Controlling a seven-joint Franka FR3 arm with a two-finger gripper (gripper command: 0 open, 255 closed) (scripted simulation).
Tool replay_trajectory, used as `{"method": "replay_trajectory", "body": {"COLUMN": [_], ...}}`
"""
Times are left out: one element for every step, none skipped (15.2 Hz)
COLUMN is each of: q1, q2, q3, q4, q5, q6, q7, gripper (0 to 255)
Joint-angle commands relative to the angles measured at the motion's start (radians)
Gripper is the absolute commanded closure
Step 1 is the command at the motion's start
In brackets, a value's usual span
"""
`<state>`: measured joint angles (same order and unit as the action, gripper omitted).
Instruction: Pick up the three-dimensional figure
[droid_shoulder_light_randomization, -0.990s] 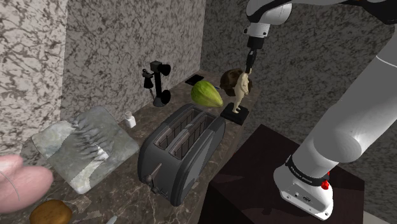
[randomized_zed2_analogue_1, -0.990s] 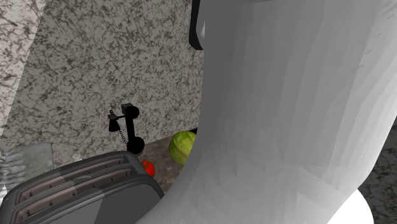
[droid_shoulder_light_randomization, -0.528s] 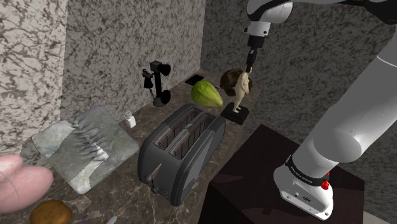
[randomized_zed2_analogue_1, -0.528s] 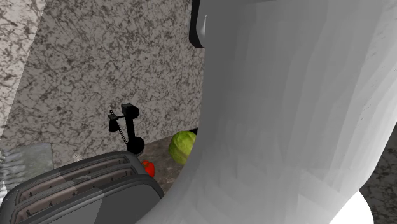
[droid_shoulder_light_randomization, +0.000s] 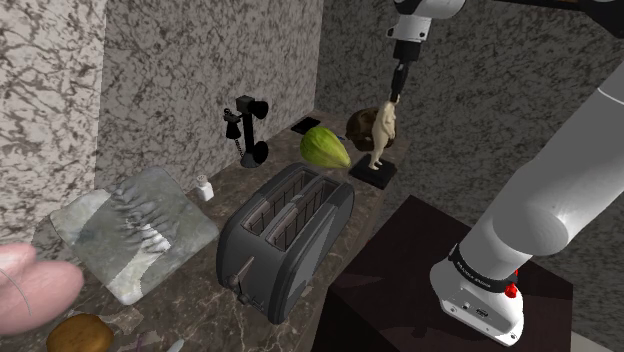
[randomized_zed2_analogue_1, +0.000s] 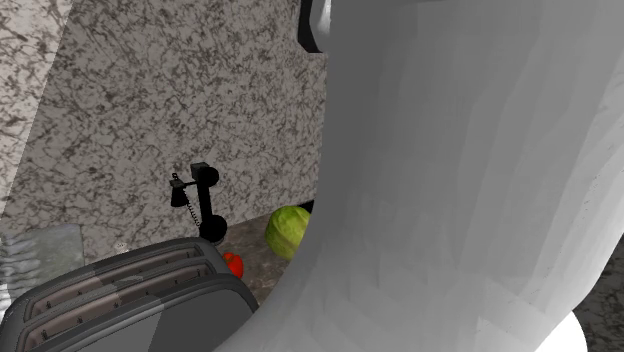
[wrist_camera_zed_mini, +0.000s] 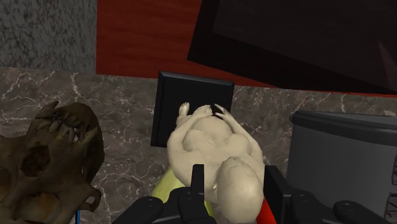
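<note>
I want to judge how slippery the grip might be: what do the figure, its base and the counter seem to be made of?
Figure: smooth, matte, even beige with soft shading. It could be resin, clay or plastic, and the look leaves that open.
Base: a plain black slab with a flat, dull finish. Its material is unclear.
Counter: brown stone, probably marble, going by its pale veins.

On the counter (droid_shoulder_light_randomization: 200, 300), the toaster (droid_shoulder_light_randomization: 288, 238) stands with a folded cloth (droid_shoulder_light_randomization: 135, 230) to the shoulder view's left of it. Behind it, near the wall, come the telephone (droid_shoulder_light_randomization: 248, 130), then the cabbage (droid_shoulder_light_randomization: 325, 148), then the skull (droid_shoulder_light_randomization: 358, 126). The figurine (droid_shoulder_light_randomization: 379, 135), clasped by the gripper (droid_shoulder_light_randomization: 393, 100), is just beside the skull.
</note>
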<state>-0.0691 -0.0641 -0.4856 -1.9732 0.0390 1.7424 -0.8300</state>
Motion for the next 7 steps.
{"method": "replay_trajectory", "body": {"q1": [0.001,0.001,0.001,0.002,0.002,0.002,0.002], "q2": [-0.002,-0.004,-0.005,-0.007,-0.008,-0.008,-0.008], "q3": [0.001,0.001,0.002,0.002,0.002,0.002,0.002], "q4": [0.024,0.035,0.047,0.059,0.072,0.073,0.073], "q5": [0.000,-0.001,-0.002,-0.002,-0.003,-0.003,-0.003], "q6": [-0.024,-0.038,-0.051,-0.064,-0.077,-0.079,-0.079], "q7": [0.003,0.005,0.006,0.007,0.008,0.008,0.008], "gripper": [255,255,255,255,255,255,255]}}
